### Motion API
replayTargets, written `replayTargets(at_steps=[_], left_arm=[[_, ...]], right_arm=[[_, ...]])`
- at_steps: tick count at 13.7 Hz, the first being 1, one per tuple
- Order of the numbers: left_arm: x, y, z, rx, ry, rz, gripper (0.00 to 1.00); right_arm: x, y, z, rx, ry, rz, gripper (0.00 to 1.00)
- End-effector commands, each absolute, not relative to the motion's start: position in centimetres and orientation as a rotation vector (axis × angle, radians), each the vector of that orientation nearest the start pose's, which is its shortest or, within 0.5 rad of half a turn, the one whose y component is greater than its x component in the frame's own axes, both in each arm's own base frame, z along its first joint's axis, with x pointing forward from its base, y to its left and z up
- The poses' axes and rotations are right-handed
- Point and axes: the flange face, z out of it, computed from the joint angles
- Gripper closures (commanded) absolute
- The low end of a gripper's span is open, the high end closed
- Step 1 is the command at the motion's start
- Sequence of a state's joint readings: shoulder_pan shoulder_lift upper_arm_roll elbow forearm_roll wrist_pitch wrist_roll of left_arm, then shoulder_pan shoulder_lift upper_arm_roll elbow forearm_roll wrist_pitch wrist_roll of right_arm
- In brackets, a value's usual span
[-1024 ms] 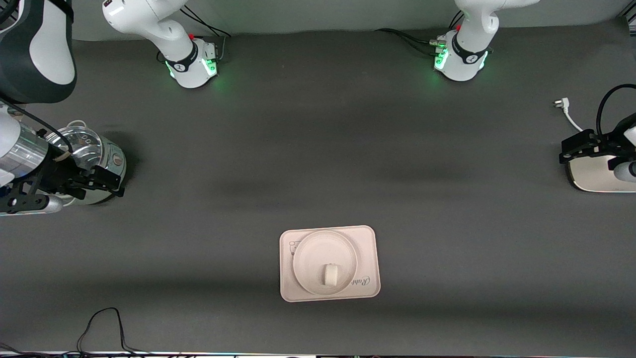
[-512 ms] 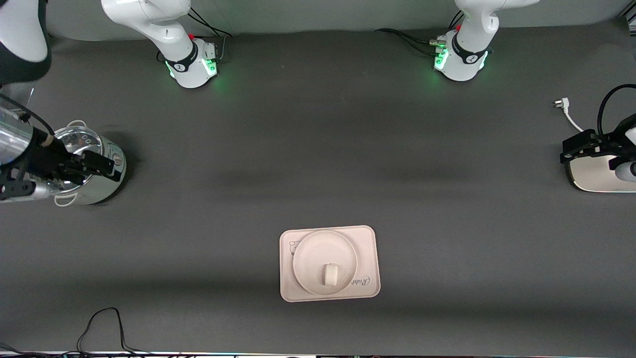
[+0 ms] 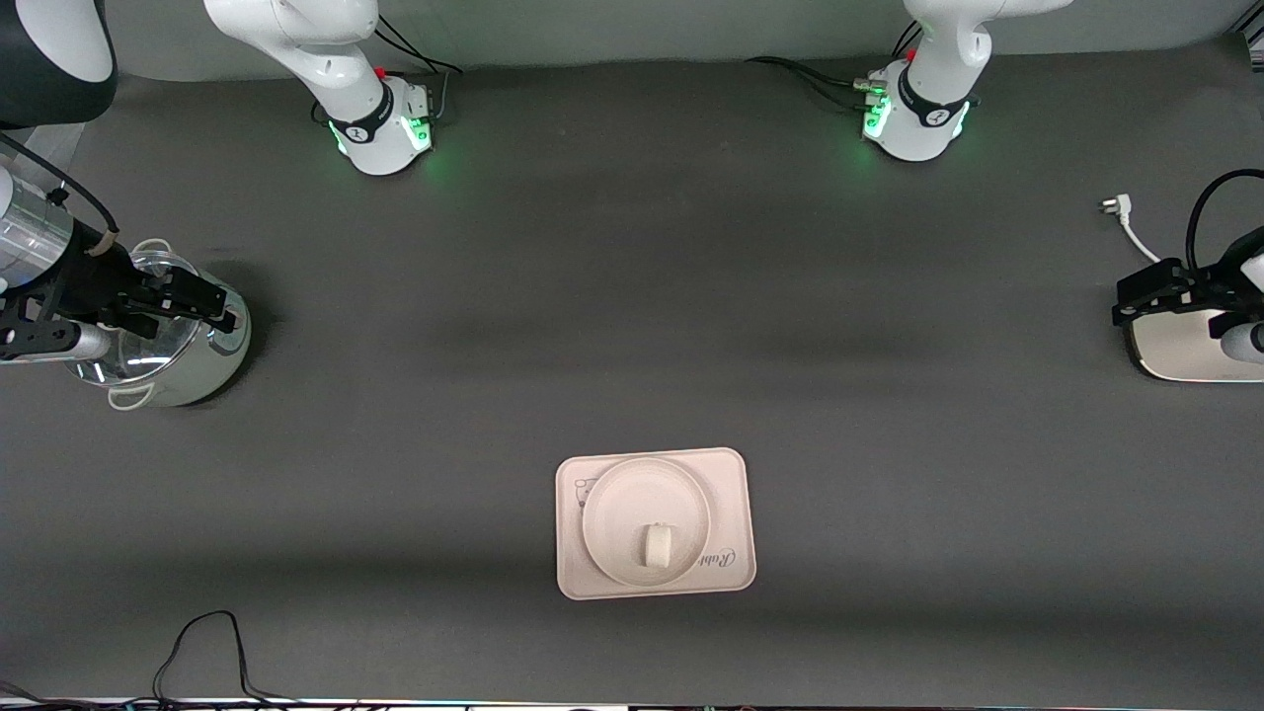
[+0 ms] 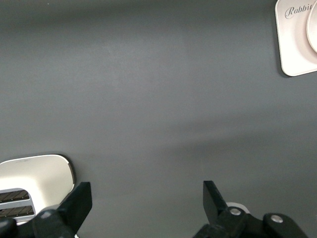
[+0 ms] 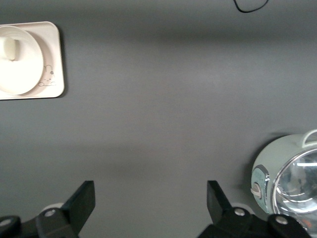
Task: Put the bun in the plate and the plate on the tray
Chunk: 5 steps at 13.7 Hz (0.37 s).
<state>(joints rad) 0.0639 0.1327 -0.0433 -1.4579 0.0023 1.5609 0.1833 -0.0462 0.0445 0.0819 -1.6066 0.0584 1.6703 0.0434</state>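
1. Two arms reach out over the dark table (image 3: 632, 296), one at each end, and both hold nothing.
2. The tray (image 3: 733, 513) lies flat on the table, nearer the front camera than both arm bases and about midway between the two ends.
3. The plate (image 3: 617, 504) sits on the tray, covering most of it; the printed script shows beside its rim.
4. The bun (image 3: 656, 544) rests in the plate, toward the edge nearest the front camera.
5. The right gripper (image 3: 212, 306) hangs over a lidded electric pot (image 3: 188, 380) at the right arm's end of the table, fingers spread wide with nothing between them.
6. The left gripper (image 3: 1136, 294) hangs over a white toaster (image 3: 1175, 351) at the left arm's end, fingers likewise spread and empty.
7. A white plug (image 3: 1114, 205) lies near the toaster, farther from the front camera.
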Motion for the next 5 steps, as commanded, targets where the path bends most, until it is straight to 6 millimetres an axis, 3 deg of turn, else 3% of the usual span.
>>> replayTargets(at_steps=[1,5], left_arm=[[59.18,1.39,60.22,-3.136,0.241,0.043,0.0],[59.26,1.49,60.12,-3.136,0.238,0.045,0.0]], right_arm=[[57.35,2.35,59.25,-3.109,0.054,-0.04,0.0],[57.66,2.54,59.53,-3.106,0.057,-0.052,0.0]])
